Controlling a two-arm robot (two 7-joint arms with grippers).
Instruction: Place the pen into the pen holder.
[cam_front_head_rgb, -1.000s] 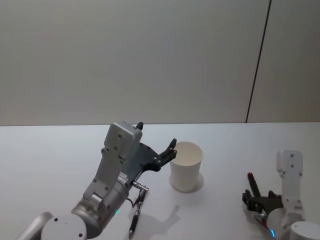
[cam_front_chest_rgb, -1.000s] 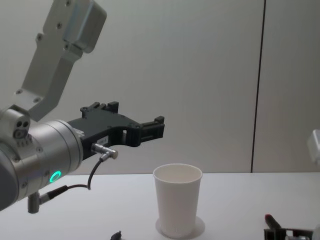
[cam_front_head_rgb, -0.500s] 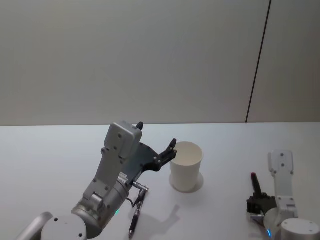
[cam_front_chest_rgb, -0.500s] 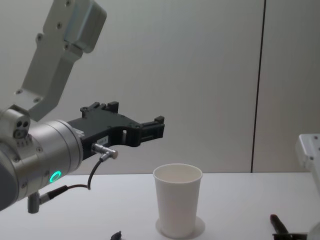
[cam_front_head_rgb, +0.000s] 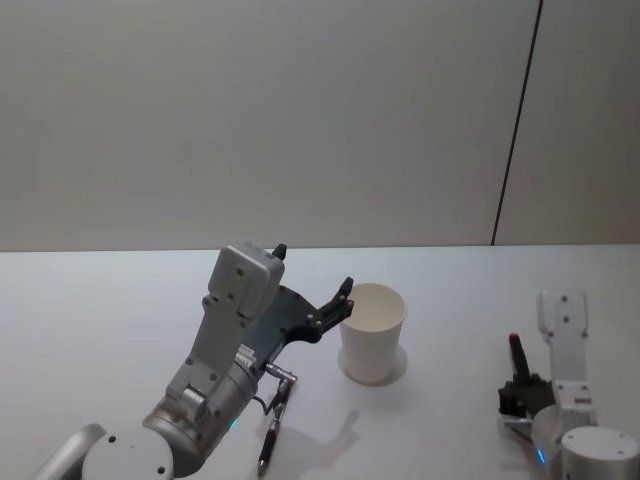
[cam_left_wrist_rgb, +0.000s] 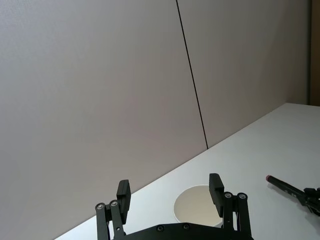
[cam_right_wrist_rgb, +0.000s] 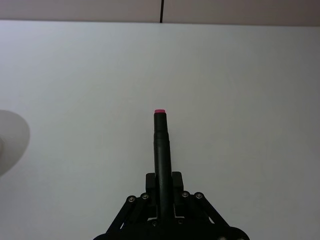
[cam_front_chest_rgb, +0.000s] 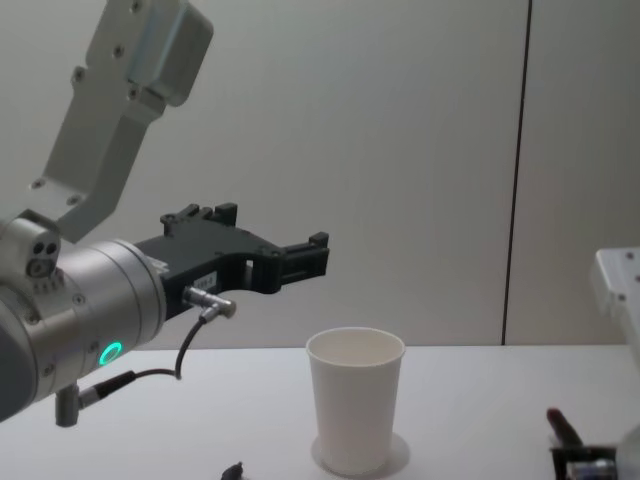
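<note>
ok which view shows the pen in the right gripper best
The right wrist view: the pen runs unobstructed from the right gripper clamped on it to its red tip. The head view shows it small, the chest view just its upper end at the lower right corner, the left wrist view far off.

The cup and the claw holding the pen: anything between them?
No. The head view shows bare table between the cup and the right claw gripping the pen.

A white table (cam_front_head_rgb: 120, 300) fronts a grey wall (cam_front_head_rgb: 250, 120).
</note>
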